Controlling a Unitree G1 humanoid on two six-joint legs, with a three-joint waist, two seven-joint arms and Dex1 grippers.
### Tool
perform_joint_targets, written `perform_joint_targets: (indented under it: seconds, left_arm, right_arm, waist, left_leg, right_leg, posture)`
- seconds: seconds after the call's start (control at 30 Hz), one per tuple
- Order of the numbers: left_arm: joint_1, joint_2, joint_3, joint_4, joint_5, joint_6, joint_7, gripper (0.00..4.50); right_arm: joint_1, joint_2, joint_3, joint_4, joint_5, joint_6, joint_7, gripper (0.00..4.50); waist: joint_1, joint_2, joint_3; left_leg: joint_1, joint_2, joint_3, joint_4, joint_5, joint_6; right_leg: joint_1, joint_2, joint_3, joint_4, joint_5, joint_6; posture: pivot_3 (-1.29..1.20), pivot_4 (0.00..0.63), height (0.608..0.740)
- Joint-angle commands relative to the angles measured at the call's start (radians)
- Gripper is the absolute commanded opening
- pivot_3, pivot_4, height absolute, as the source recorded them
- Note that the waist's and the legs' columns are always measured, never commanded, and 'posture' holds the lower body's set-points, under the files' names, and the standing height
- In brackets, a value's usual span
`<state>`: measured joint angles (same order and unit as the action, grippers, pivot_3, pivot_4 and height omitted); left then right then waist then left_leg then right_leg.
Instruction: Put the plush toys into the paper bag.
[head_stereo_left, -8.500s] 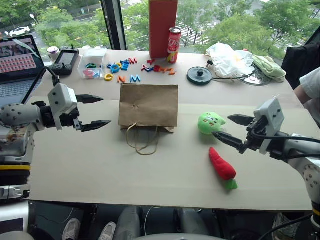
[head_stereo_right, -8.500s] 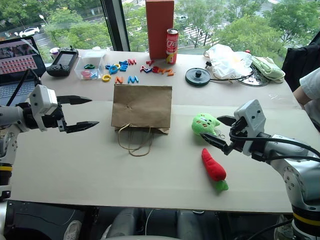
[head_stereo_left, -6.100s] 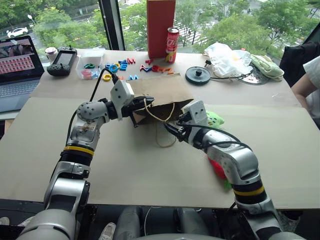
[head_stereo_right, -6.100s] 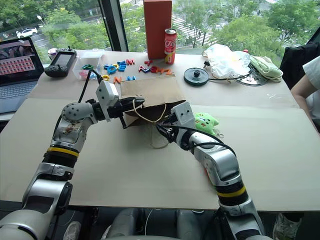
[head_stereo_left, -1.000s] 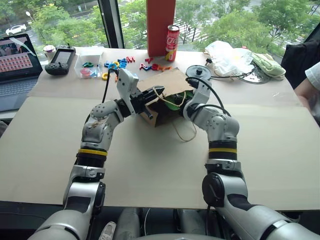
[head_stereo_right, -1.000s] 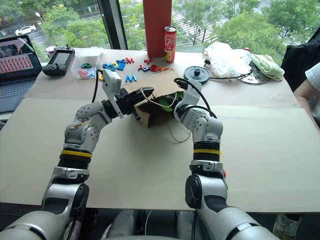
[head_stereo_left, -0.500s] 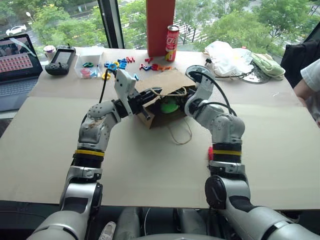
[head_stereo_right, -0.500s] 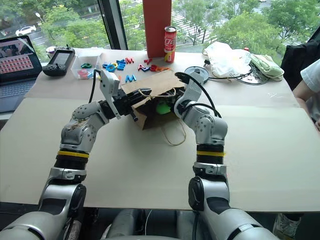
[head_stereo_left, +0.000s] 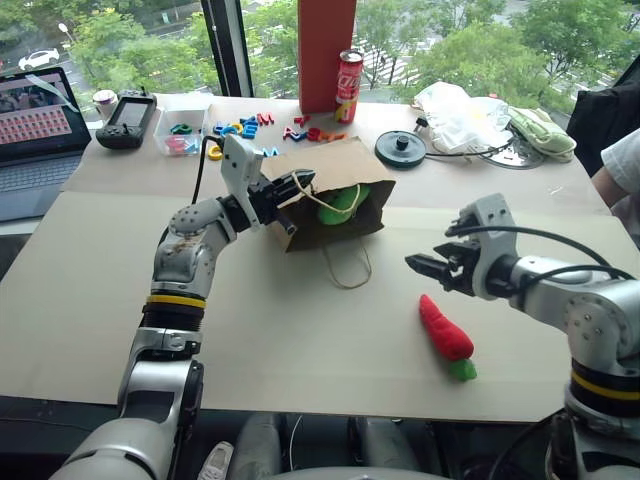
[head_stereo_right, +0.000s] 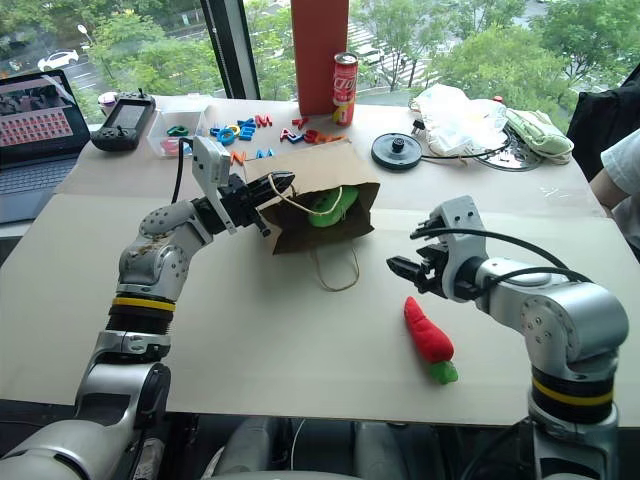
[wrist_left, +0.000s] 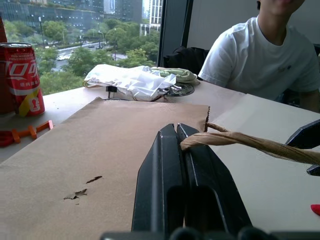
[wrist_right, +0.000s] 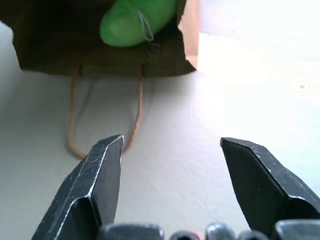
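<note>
Left gripper (head_stereo_left: 300, 181), centre-left of the head view, has its two black fingers pressed together on the upper twine handle (wrist_left: 250, 142) of the paper bag (head_stereo_left: 335, 190), lifting the bag's top edge so the mouth gapes toward the lower right of the frame. Green plush toy (head_stereo_left: 343, 201) sits inside that mouth, partly hidden by the brown paper; in the right wrist view it shows as a bright green lump (wrist_right: 135, 20) in the dark opening. Second handle loop (head_stereo_left: 345, 266) lies slack on the table just below the bag.

Right gripper (head_stereo_left: 428, 266), at centre-right, has its fingers spread wide with nothing between them, apart from the bag. Red chili toy (head_stereo_left: 445, 335) lies on the beige table (head_stereo_left: 300, 340) just below that gripper, green tip toward the lower right.

Along the upper edge: red box (head_stereo_left: 327, 50), soda can (head_stereo_left: 349, 72), coloured letters (head_stereo_left: 250, 128), white plastic bag (head_stereo_left: 460, 112). Laptop (head_stereo_left: 40, 110) at upper left.
</note>
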<state>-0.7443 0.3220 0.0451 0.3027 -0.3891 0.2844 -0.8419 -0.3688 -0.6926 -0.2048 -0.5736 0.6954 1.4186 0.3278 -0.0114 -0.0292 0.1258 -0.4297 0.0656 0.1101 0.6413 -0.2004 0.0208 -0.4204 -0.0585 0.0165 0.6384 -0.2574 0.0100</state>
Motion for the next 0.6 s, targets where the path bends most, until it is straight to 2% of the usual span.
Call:
perform_joint_targets:
  seconds: [0.03, 0.2, 0.43, 0.6]
  left_arm:
    - [-0.015, -0.003, 0.006, -0.022, -0.004, -0.020, -0.006, 0.00]
    - [0.011, 0.007, 0.005, -0.038, -0.010, -0.004, -0.015, 0.00]
    - [0.018, 0.012, 0.003, -0.043, -0.015, 0.009, -0.027, 0.00]
    - [0.027, 0.012, -0.008, -0.067, -0.018, 0.030, -0.035, 0.00]
  right_arm:
    - [0.098, -0.063, -0.019, -0.128, 0.041, 0.049, 0.041, 3.47]
    - [0.250, -0.033, -0.034, -0.233, 0.037, 0.115, 0.007, 3.47]
    - [0.379, -0.011, -0.068, -0.299, -0.025, 0.160, -0.047, 3.47]
    - [0.449, -0.002, -0.045, -0.345, -0.070, 0.189, -0.085, 3.47]
  waist:
    - [-0.003, 0.000, 0.000]
    - [-0.002, 0.000, 0.000]
    - [0.001, 0.000, 0.000]
    - [0.003, -0.001, 0.000]
  left_leg:
    - [0.000, 0.000, -0.001, 0.000, 0.000, 0.000]
    - [0.004, 0.000, -0.002, 0.000, 0.000, 0.000]
    - [0.004, -0.001, -0.002, 0.001, 0.000, 0.000]
    - [0.004, -0.001, -0.003, 0.001, 0.000, 0.000]
  right_leg:
    - [0.000, 0.000, 0.000, 0.000, 0.000, 0.000]
    - [0.001, 0.001, 0.004, 0.002, 0.000, 0.000]
    - [0.002, 0.000, 0.004, 0.002, 0.000, 0.001]
    - [0.002, 0.001, 0.004, 0.002, -0.001, 0.002]
  posture:
    - [0.00, 0.150, 0.740]
    - [0.00, 0.150, 0.740]
    - [0.00, 0.150, 0.740]
    - [0.00, 0.150, 0.740]
